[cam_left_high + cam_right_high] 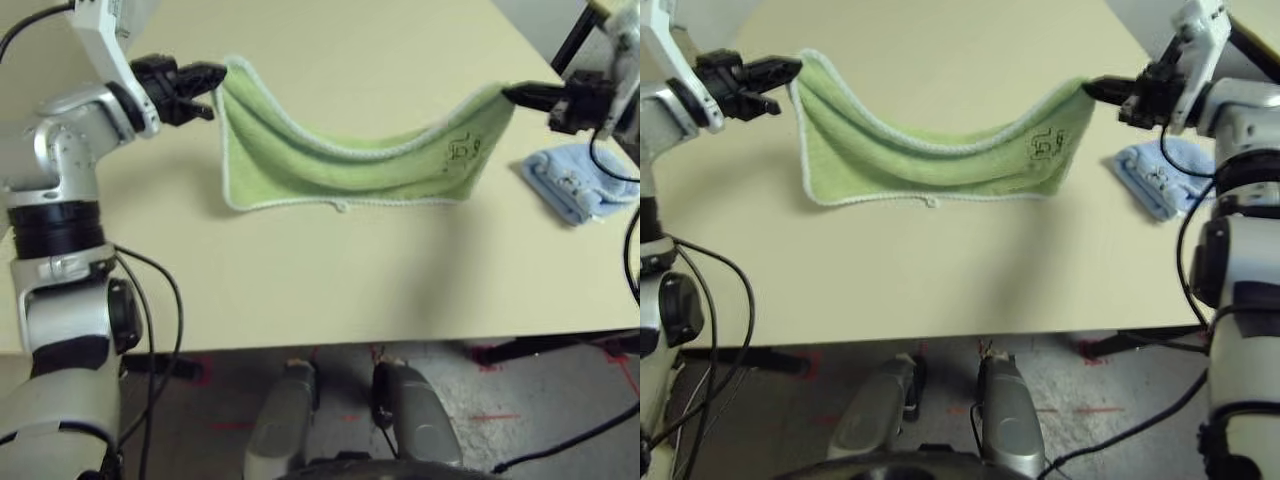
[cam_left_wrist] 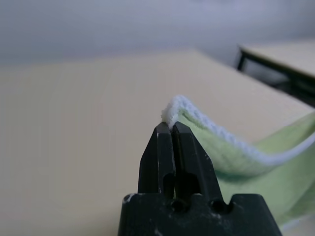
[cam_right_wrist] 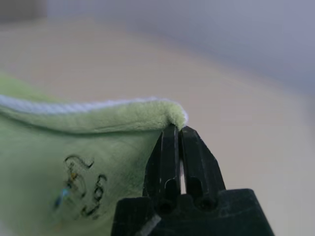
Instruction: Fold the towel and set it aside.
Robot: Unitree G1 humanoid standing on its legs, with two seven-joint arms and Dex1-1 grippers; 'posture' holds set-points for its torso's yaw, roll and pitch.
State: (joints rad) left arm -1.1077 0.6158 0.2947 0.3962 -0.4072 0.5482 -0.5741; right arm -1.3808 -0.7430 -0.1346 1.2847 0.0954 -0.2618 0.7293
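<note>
Left eye view: 1 green towel (image 1: 350,165) between 2 end effectors, left (image 1: 208,85) and right (image 1: 515,95), each clamped on 1 corner.

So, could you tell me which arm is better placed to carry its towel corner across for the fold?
Probably neither: the left gripper and the right gripper each pinch a raised corner of the towel, which sags between them; its near edge rests on the table.
</note>
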